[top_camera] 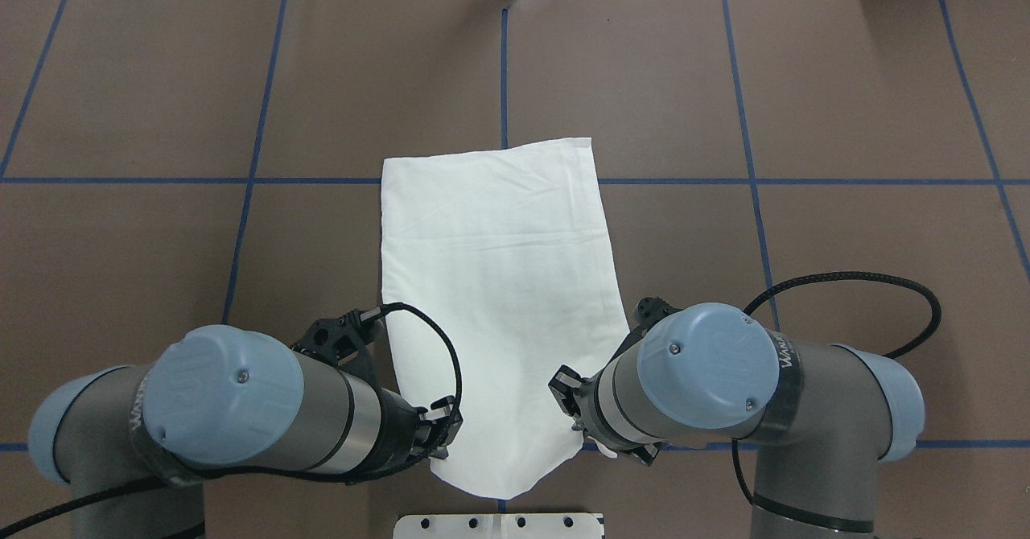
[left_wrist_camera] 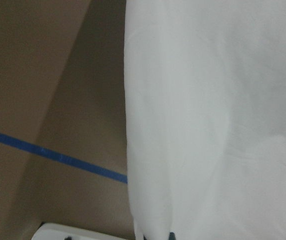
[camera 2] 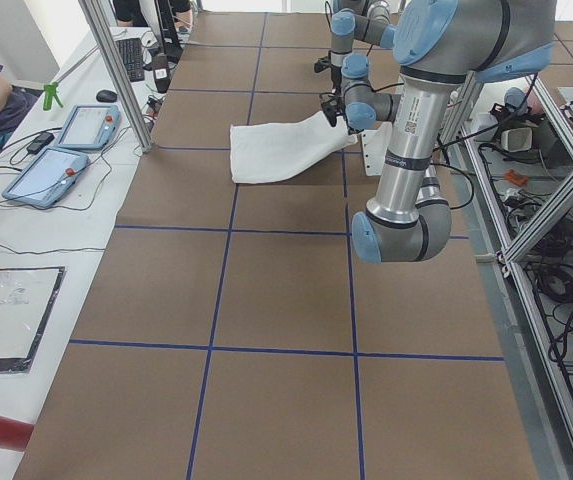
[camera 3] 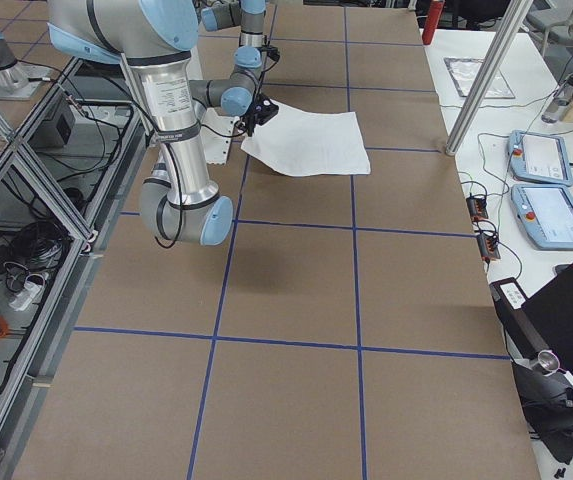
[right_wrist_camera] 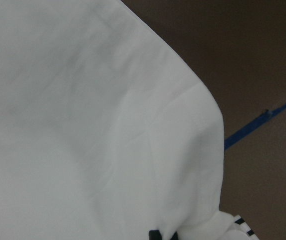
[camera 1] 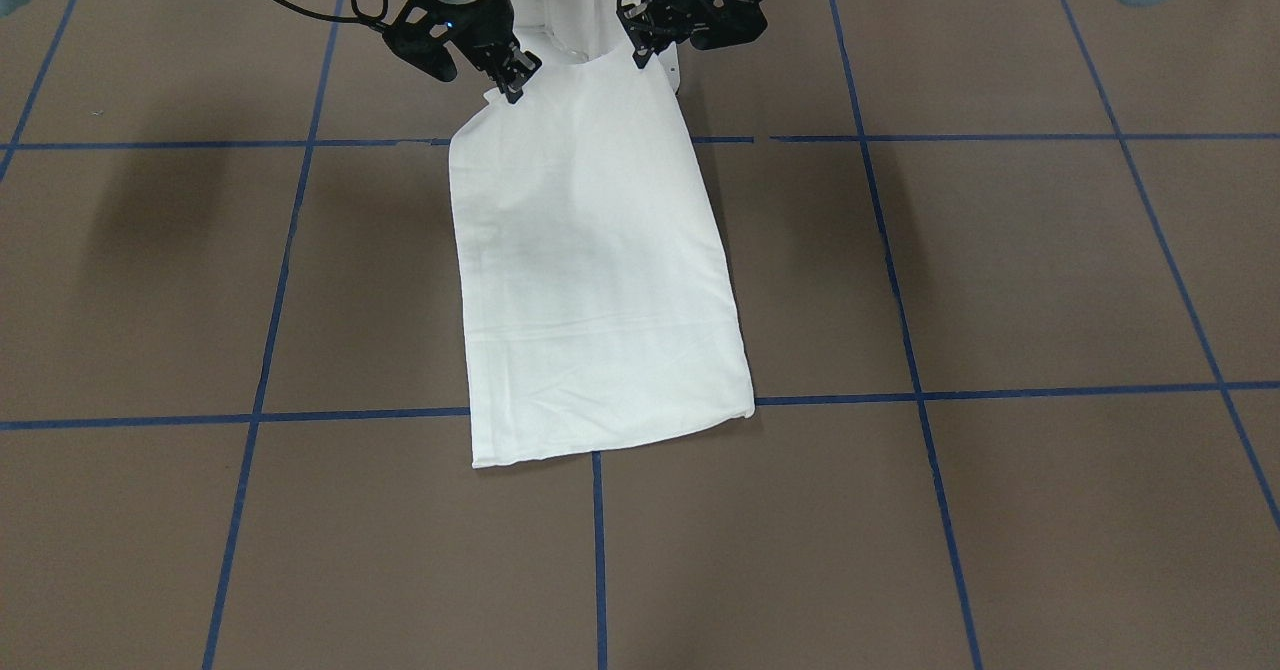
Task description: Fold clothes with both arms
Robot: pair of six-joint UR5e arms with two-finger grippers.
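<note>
Two holds: both clamped, top centre of the front view.
Right gripper [camera 1: 513,83]: mine, pinching the T-shirt [camera 1: 590,280] at its upper-left corner.
T-shirt: folded strip, mid-frame, top end lifted.
Left gripper [camera 1: 638,54]: pinching the upper-right corner.
Carry: I'd move both level, same pace, edge taut.

The T-shirt [top_camera: 499,281] is soft, matt white cloth on a matt brown table [top_camera: 845,241]. At six o'clock overhead, the left arm [top_camera: 322,418] and right arm [top_camera: 813,386] show satin metal tubes with smooth plastic caps.

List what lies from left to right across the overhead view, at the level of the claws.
left arm → left claw → folded white shirt → right claw → right arm. Both claws pinch the shirt's near corners.
</note>
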